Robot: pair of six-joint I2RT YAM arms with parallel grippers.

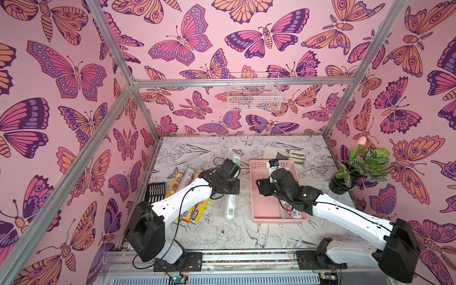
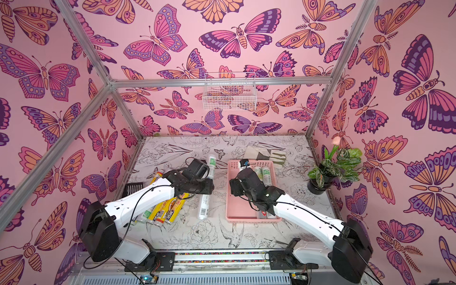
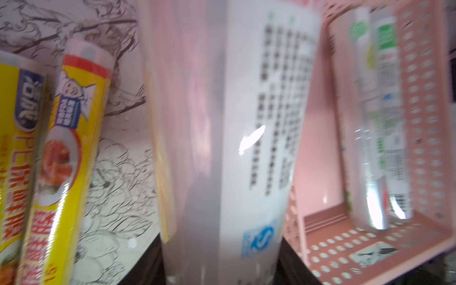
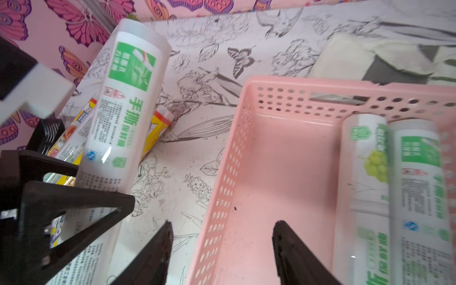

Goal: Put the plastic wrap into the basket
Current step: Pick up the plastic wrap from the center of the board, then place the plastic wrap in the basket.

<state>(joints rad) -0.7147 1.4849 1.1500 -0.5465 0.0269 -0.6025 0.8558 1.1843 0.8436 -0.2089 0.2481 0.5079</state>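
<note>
In the right wrist view, the whitish-clear plastic-wrap roll with a green label (image 4: pixel 123 111) bears large green characters 手撕, then smaller 保鲜膜, and a blue S mark. In the left wrist view, the yellow plastic-wrap roll with a blue oval logo (image 3: pixel 17 148) reads PE保鲜膜 in orange-red. In a top view, just below the middle of the frame, that whitish roll shows a barcode (image 1: pixel 230 211), its digits unreadable.

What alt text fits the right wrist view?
Two whitish rolls of plastic wrap lie side by side along one wall of the pink basket. The right gripper, jaws open, hangs over its perforated wall; a third whitish roll is outside it.
</note>
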